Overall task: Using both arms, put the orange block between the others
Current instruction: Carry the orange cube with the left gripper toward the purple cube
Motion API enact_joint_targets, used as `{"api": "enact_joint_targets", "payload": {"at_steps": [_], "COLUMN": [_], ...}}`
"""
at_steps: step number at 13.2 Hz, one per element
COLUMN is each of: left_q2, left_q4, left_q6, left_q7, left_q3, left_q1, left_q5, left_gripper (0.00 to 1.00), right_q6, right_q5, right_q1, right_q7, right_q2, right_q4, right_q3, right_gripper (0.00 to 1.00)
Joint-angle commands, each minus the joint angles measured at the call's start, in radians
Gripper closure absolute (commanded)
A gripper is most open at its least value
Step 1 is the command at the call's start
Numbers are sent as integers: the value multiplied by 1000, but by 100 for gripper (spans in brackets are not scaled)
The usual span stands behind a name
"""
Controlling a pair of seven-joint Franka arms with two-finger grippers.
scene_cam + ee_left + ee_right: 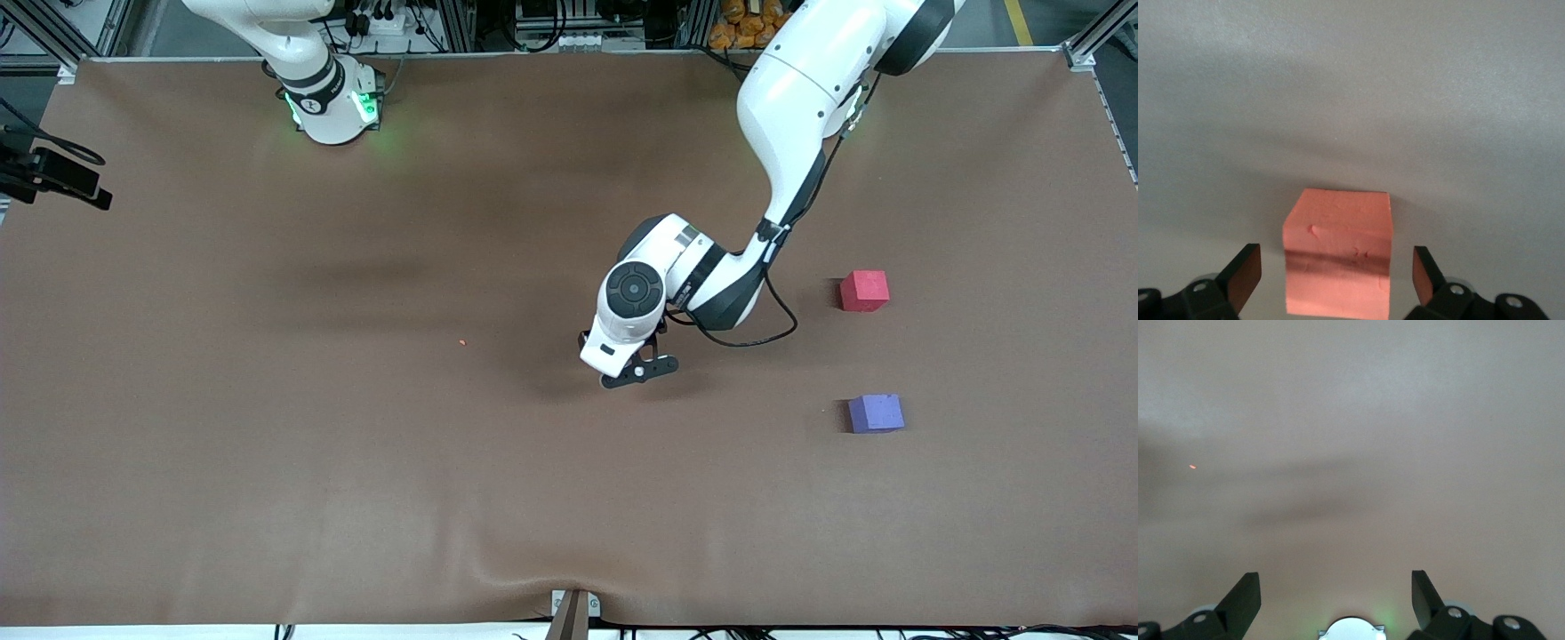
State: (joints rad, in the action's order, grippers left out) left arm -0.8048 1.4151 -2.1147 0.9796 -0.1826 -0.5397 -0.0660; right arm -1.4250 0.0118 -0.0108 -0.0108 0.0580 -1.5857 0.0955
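Observation:
The orange block [1338, 257] rests on the brown table, seen only in the left wrist view; in the front view the left hand hides it. My left gripper [638, 369] [1336, 273] is low over the middle of the table, open, one finger on each side of the block with a gap on both sides. The pinkish-red cube [864, 291] and the purple cube [876, 413] sit toward the left arm's end, the purple one nearer the front camera. My right gripper [1336, 587] hangs open above bare table near its own base [1351, 631], holding nothing.
A brown cloth [267, 444] covers the whole table. A tiny orange speck [462, 341] [1192, 466] lies on it toward the right arm's end from the left gripper. The right arm's green-lit base [333, 107] stands at the table's edge farthest from the front camera.

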Motion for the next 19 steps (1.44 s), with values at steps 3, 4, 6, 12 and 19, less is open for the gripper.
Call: {"api": "enact_joint_targets", "payload": {"at_steps": [3,4,6,12,19], "left_q2": [-25,-27,-27,65,258], "left_q4": [-7,-4,-2,-11,8], "left_q6": [-18,-18,-16,65,297], "left_q7": [76,77,73,-18,-416], "left_q3": [2,2,2,2,-11], "left_q1": [-19,-19,-17,56,328], "left_q5": [-28,-29,-29,-31,-17], "left_gripper": [6,16,64,100,100], "right_q6": [-38,-38,-43,-40,-19], "right_q5": [82,80,77,73,11], "right_q1": [25,28,29,28,22], "right_q7": [-66,-63,-55,-55,61], "right_q2": [0,0,0,-3,3], "right_q4": [12,10,12,9,6], "right_q3": [-14,-14,-14,-14,-13], "right_gripper": [0,0,0,0,0]}}
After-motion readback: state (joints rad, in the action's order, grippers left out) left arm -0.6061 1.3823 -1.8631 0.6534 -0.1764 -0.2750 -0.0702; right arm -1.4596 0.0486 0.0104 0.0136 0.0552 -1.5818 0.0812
